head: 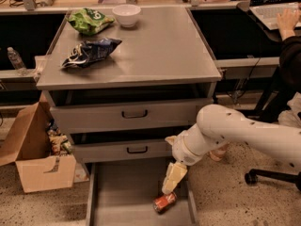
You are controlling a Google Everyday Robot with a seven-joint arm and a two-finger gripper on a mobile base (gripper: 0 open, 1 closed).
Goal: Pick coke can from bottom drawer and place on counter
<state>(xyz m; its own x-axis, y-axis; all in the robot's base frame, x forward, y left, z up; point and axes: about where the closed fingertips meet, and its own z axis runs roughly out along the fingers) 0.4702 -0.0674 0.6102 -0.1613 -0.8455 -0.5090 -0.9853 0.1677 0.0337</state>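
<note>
The coke can point(164, 202) is small and red-orange and lies on its side near the right wall of the open bottom drawer point(117, 197), a shallow grey tray pulled out at the base of the cabinet. My gripper point(172, 178) hangs from the white arm with pale fingers pointing down, just above and slightly right of the can, its tip close to the can's upper end. The counter point(155, 46) is the grey metal cabinet top above.
On the counter lie a green chip bag point(89, 20), a dark blue chip bag point(89, 52) and a white bowl point(126, 14). Two shut drawers with dark handles sit above. A cardboard box point(33, 159) stands left. A seated person and chair base point(273, 178) are right.
</note>
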